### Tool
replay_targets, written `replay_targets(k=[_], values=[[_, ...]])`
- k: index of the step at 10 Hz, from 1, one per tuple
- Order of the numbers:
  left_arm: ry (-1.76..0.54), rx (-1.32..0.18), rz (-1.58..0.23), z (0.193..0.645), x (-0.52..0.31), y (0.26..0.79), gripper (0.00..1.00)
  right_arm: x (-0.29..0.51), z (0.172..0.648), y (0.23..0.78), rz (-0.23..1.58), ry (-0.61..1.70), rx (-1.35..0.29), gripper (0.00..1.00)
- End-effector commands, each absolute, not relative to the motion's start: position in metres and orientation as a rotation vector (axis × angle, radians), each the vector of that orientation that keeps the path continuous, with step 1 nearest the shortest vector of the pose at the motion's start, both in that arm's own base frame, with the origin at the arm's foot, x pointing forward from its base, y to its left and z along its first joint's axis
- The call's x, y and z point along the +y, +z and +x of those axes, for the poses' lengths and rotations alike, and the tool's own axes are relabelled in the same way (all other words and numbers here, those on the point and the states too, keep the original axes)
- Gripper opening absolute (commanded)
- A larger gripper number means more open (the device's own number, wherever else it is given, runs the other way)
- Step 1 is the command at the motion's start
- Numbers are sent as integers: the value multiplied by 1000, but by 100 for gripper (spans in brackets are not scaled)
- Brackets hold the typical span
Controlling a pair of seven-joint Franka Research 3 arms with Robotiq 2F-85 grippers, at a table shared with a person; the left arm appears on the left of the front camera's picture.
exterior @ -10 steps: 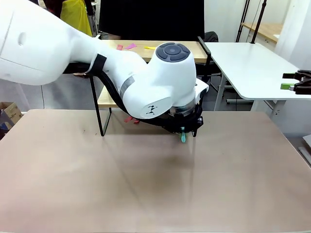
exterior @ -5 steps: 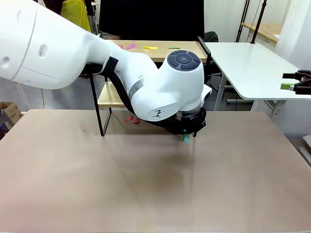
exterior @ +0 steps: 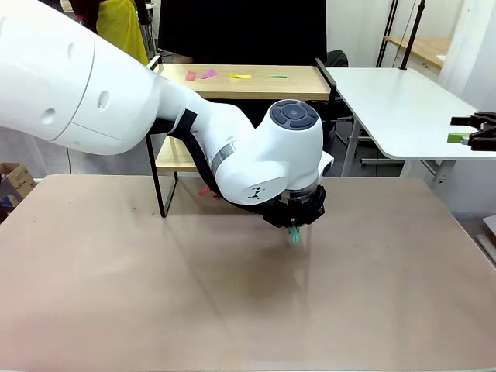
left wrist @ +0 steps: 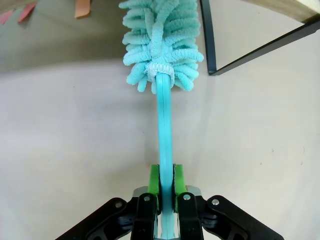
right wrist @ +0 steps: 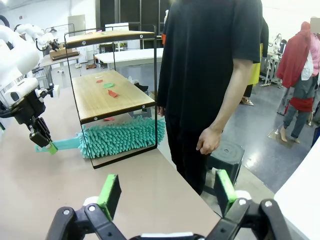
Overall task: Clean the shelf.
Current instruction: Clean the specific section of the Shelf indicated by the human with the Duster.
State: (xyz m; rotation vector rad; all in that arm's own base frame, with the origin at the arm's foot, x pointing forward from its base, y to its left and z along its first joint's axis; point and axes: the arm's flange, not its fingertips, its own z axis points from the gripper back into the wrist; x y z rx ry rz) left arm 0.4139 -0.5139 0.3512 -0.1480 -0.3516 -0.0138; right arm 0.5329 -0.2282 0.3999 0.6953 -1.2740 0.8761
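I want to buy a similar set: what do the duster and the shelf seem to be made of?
The duster: head of fluffy teal chenille-like loops, probably microfibre; handle smooth teal, likely plastic. The shelf: boards of light matte wood or laminate, grain visible; frame thin, black, seemingly painted metal.

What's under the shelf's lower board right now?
The teal duster head lies on the table under the lower board, with its handle in the shut left pincer. Red scraps lie there too. Whatever is behind the fluffy head is covered.
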Motion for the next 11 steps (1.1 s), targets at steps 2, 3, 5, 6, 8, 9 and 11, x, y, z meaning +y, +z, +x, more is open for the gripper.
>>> replay_targets(k=[2, 3, 5, 6, 8, 9, 11], values=[[-14, -352, -148, 414, -514, 351, 13, -226, 534, 403, 693, 879, -1279, 100], [16, -341, -163, 415, -506, 350, 13, -226, 534, 403, 693, 879, -1279, 100], [45, -318, -145, 415, -490, 345, 13, -226, 534, 403, 693, 879, -1279, 100], [46, -297, -146, 415, -482, 341, 13, -226, 534, 403, 693, 879, -1279, 100], [62, -268, -138, 412, -465, 332, 13, -226, 534, 403, 693, 879, -1279, 100], [84, -257, -126, 407, -450, 330, 13, -226, 534, 403, 693, 879, -1279, 100], [101, -228, -111, 400, -429, 324, 13, -226, 534, 403, 693, 879, -1279, 100]])
